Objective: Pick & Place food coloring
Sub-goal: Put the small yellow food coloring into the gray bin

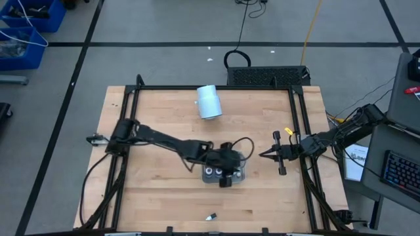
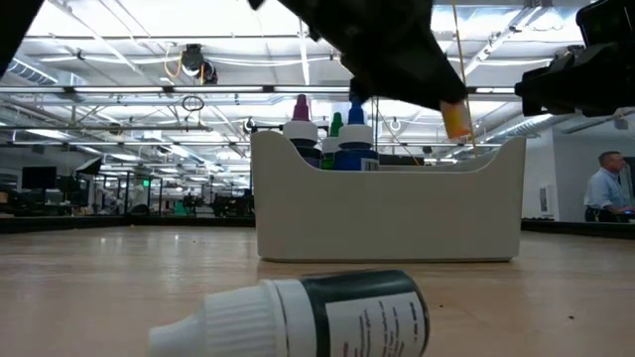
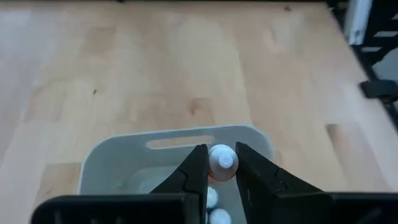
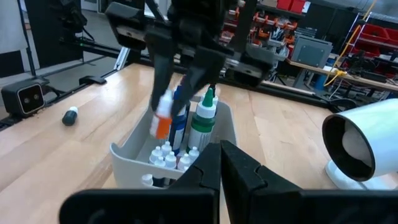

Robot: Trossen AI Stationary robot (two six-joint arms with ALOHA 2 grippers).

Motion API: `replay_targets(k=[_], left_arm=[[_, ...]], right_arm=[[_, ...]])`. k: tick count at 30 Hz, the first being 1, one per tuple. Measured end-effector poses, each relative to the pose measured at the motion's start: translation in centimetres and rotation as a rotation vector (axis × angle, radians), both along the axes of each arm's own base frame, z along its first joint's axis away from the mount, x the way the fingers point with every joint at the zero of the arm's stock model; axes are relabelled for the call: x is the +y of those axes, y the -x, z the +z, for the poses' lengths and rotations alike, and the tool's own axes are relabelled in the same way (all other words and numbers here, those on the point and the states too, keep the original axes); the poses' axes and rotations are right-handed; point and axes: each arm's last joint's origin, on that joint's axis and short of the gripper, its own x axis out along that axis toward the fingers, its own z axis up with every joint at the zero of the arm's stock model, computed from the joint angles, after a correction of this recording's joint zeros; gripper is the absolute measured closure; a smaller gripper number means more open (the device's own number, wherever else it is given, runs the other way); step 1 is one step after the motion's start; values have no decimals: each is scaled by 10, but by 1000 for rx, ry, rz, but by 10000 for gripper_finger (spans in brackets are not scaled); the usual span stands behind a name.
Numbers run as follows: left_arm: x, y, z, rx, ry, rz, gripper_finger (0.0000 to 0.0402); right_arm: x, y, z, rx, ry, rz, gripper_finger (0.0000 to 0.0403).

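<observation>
An orange food coloring bottle point(image 4: 163, 118) hangs tilted over the grey tray point(image 2: 387, 218), clamped at its white cap between the fingers of the left claw point(image 3: 221, 163). In the low view its orange body point(image 2: 456, 119) shows just above the tray's rim, not touching it. Inside the tray stand more food coloring bottles point(image 4: 202, 118), upright, among them green, blue and purple tips, with several small white caps point(image 4: 166, 154) packed low beside them. One further bottle point(image 2: 308, 315) with a dark label lies on its side on the wooden worktop point(image 1: 157, 190), well apart from the tray, near the worktop's front edge point(image 1: 210, 216). The right claw point(image 1: 264, 155) hovers just beside the tray on its right, pointing at it, its fingers point(image 4: 208, 168) drawn together with nothing between them. A pale-blue cylinder point(image 1: 209, 102) lies on its side toward the back of the worktop. In the room behind, a person point(image 2: 607, 188) stands at the far right.
</observation>
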Motion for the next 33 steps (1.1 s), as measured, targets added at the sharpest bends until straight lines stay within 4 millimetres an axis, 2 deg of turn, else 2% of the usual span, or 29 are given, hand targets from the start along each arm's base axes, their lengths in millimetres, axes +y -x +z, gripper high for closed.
replay_targets(k=[7, 18, 23, 29, 33], left_arm=[[12, -19, -24, 63, -2, 41, 341], [14, -19, -33, 103, -1, 52, 341], [13, -20, -44, 138, -15, 45, 341], [13, -20, -43, 131, -19, 40, 341], [13, -20, -43, 129, -18, 41, 320]], right_arm=[[0, 0, -1, 13, 6, 0, 403], [0, 0, -1, 7, 5, 1, 403], [0, 0, -1, 5, 6, 0, 403], [0, 0, -1, 5, 14, 1, 403], [0, 0, -1, 5, 14, 1, 403]])
